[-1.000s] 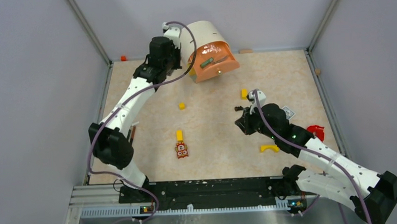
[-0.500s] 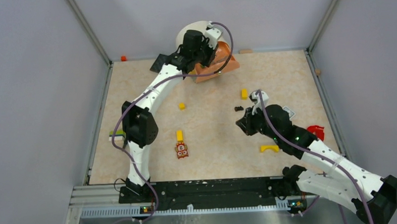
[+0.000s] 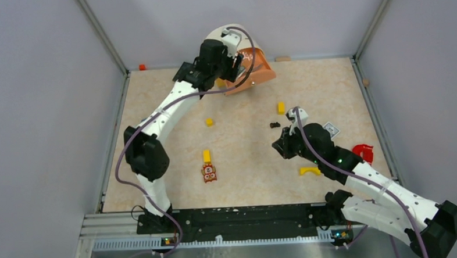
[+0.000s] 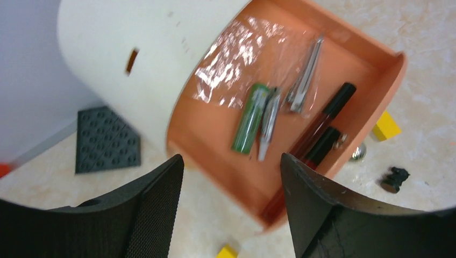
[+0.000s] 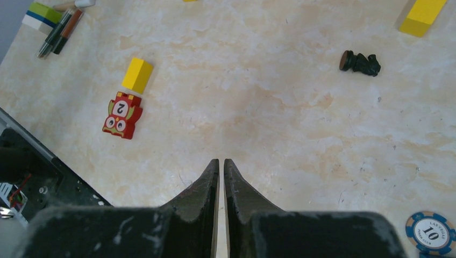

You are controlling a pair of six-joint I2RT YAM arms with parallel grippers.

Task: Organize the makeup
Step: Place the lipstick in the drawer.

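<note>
1. Just beyond the left jaws, which are spread wide and hold nothing, the orange tray (image 4: 344,59) leans out of its white drum (image 4: 134,64) with its open face upward, so its contents cannot roll off.
2. Framed between those jaws lie the green tube (image 4: 249,119), a dark red stick (image 4: 317,129) and tweezers (image 4: 304,80) on crinkled film.
3. The right jaws are pressed together on nothing, well above the desk (image 5: 269,123), and are probably idle.
4. Far ahead-left of the right jaws, thin pencil sticks (image 5: 60,29) lie beside a green-and-white block (image 5: 37,15), not yet sorted. A small black piece (image 5: 359,63) sits ahead-right.

Lab test cell: grey panel walls (image 3: 39,114), aluminium frame (image 3: 101,35), bolted arms (image 3: 167,108).
</note>
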